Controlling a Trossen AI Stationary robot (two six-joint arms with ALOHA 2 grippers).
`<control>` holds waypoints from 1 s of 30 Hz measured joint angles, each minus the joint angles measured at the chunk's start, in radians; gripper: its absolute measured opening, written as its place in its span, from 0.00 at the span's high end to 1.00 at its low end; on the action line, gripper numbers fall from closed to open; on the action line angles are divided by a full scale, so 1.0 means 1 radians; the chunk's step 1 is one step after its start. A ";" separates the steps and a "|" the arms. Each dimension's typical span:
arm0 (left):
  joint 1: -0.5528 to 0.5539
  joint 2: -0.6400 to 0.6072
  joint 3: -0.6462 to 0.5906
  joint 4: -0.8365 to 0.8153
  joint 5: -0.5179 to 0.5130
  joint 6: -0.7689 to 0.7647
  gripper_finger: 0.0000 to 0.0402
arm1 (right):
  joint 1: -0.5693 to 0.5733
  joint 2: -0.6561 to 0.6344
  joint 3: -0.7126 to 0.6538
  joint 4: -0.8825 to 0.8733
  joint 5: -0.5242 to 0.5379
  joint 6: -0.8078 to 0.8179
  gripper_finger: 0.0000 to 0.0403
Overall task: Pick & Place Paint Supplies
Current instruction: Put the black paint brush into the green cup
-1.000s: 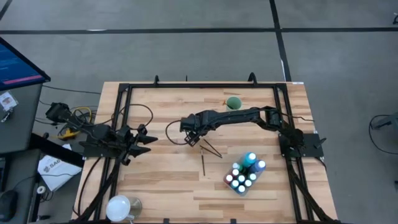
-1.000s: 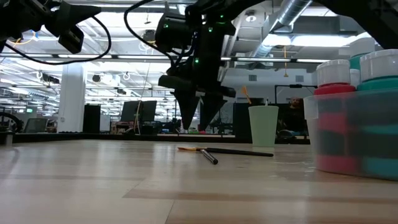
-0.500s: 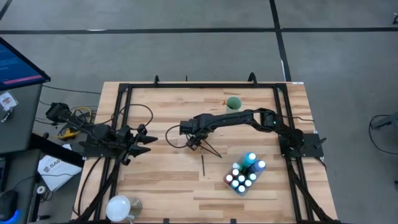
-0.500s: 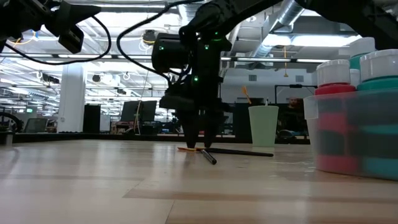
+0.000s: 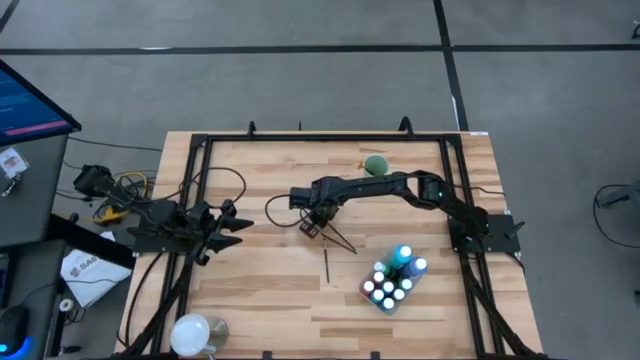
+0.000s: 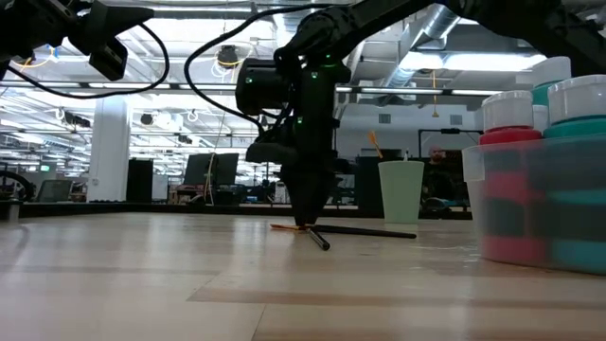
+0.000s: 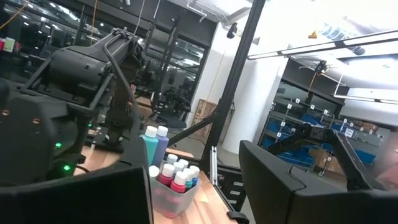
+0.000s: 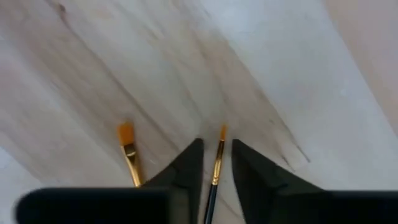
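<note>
As I look down on the bench [image 5: 260, 290]: two arms, only the right one works.
Right pincer [image 8: 216, 163]: low at the bench middle, fingers narrowed around a thin paintbrush [image 8: 216, 168], a small gap each side.
Second paintbrush [image 8: 129, 152]: lies just beside.
Paint bottles [image 5: 392, 280]: in the clear tub [image 6: 540, 204], close together.
Left pincer [image 5: 238, 225]: open, holds nothing, waits at the left edge.

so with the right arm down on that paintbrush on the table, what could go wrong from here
The right end effector straddles one thin paintbrush near its bristle end; gripped so far from the middle, it may pivot or slip when lifted. A second paintbrush lies close beside the fingers and could be nudged. The fingertips sit at the table, so they may scrape the wood.
</note>
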State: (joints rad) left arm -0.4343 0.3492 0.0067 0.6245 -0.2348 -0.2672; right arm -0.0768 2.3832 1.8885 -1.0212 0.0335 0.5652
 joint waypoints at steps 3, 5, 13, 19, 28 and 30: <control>0.000 0.000 0.000 0.002 0.000 0.000 0.67 | -0.008 0.000 -0.001 -0.003 -0.010 0.000 0.92; 0.000 0.000 0.000 0.003 0.000 0.000 0.67 | -0.007 -0.001 -0.002 -0.004 -0.008 0.000 0.97; 0.000 0.000 0.000 0.005 0.000 0.000 0.67 | -0.007 -0.009 -0.005 -0.010 -0.007 -0.015 1.00; 0.000 0.000 0.000 0.005 0.000 0.000 0.67 | -0.004 -0.046 -0.011 -0.005 0.028 -0.019 1.00; 0.000 0.000 0.000 0.005 0.000 0.000 0.67 | 0.004 -0.137 -0.010 -0.008 0.082 -0.018 1.00; 0.000 0.000 0.000 0.005 0.000 0.000 0.67 | 0.005 -0.166 -0.010 -0.010 0.102 -0.016 1.00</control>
State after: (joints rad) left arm -0.4343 0.3492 0.0066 0.6298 -0.2348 -0.2672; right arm -0.0719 2.2175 1.8782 -1.0316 0.1360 0.5494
